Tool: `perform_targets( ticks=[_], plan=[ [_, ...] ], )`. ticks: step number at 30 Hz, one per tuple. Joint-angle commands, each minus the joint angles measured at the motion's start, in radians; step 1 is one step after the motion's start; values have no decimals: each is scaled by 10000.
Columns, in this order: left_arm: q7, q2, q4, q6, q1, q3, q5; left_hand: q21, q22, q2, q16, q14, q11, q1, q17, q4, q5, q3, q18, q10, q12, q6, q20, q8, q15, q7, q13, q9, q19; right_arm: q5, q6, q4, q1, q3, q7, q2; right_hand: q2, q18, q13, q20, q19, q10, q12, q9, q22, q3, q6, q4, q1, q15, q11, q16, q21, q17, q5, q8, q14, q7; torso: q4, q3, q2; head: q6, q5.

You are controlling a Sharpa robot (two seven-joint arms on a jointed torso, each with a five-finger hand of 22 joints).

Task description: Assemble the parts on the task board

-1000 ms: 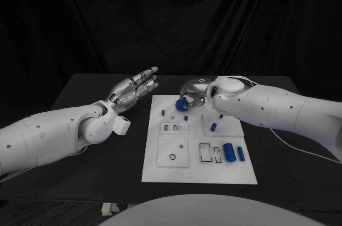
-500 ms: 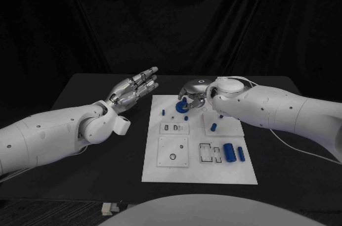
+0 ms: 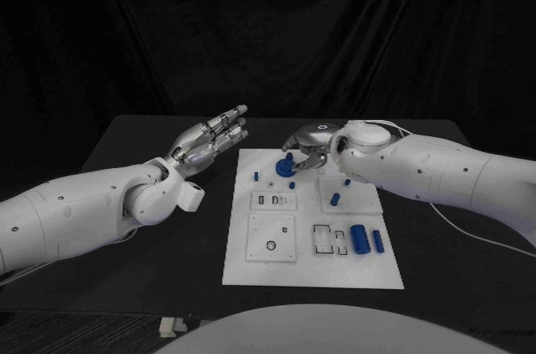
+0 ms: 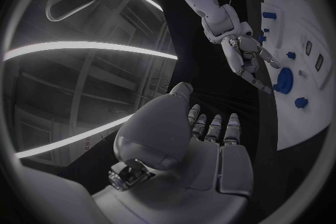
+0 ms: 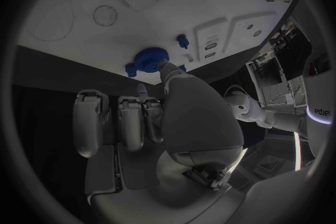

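A round blue toothed gear [image 3: 286, 166] is touched by the fingertips of the silver many-fingered right hand [image 3: 307, 142] at the far end of the flat white task board [image 3: 310, 273]; whether it is actually gripped cannot be told (in the right wrist view one fingertip [image 5: 167, 70] is seen against the gear's rim). A small blue peg [image 5: 182, 40] stands just beside the gear. The silver left hand [image 3: 207, 142] is held off the board's edge, fingers straight and together, with nothing in it.
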Motion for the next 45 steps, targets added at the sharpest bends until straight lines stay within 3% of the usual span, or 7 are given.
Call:
perform_targets(
  ticks=[1,8,16,20,29,37,45],
  plan=[
    [125,-7,20,89,-14,11,17,-58,-13,8,-36,-4,84,73,-12,1,69,38,157,-1,-35,-28,88,26,49,47,-13,-3,8,-24,-558,175,-21,2,96,-183,13,189,2634,-38,176,1061,35,4,2172,-53,155,52,-126,-90,-88,31,-76,2631,-82,44,1049,-19,-2,5,1,-1,15],
    [138,-63,14,71,-30,11,17,-58,-13,8,-36,-4,84,73,-12,1,69,38,157,-1,-35,-28,88,26,49,47,-13,-3,8,-24,-1508,1003,170,1,144,-1174,-1,156,2634,-53,272,1061,35,167,2216,-129,1582,249,-159,-97,-78,31,29,2631,-184,509,1049,13,-13,3,-6,-1,53],
    [131,-73,-19,70,-68,10,17,-58,-13,8,-36,-4,84,73,-12,1,69,38,157,-1,-35,-28,88,26,49,47,-13,-3,8,47,-2203,1774,460,0,-13,-2551,-166,74,2634,-109,498,1061,35,382,2329,-82,2296,256,207,-167,-160,31,336,2631,39,979,1049,-94,-18,-2,-19,-1,38],
    [146,-90,15,54,-86,10,17,-58,-13,5,-36,-4,96,72,-12,-18,73,57,163,-1,-35,-12,99,28,54,56,-13,0,8,340,-2646,2083,503,-2,-20,-3240,-219,40,2634,-140,582,1061,35,477,2372,-48,2340,285,368,-185,-171,31,457,2631,410,1151,1049,-87,-20,-11,-27,-1,38],
    [140,-158,11,66,-139,10,17,-58,-13,8,-36,-4,101,72,-12,-23,78,65,165,-1,-35,-11,104,29,57,59,-13,0,8,871,-3552,2368,288,-9,175,-4321,-385,-36,2634,-141,769,1061,35,607,2471,-163,2124,373,216,-173,-143,31,735,2631,547,1371,1049,-47,-26,-12,-30,-1,67],
    [141,-170,7,87,-171,10,17,-58,-13,16,-36,-4,106,74,-12,-27,85,75,167,-1,-35,-9,107,30,60,61,-13,1,8,998,-3640,2057,34,-11,280,-4550,-474,-55,2634,-125,816,1061,35,727,2496,-224,1758,392,-92,-155,-120,31,806,2631,669,1579,1049,-29,-45,3,-20,16,98],
    [135,-154,-48,105,-193,10,17,-58,-13,32,-36,-4,113,80,-12,-36,92,94,169,-1,-35,-9,114,30,66,67,-13,1,8,986,-3404,1843,-169,-12,293,-4570,-537,-77,2634,-117,869,1061,35,800,2525,-228,1307,397,-271,-145,-109,31,887,2631,590,1717,1049,-16,-35,-10,-26,10,123]
  ],
)
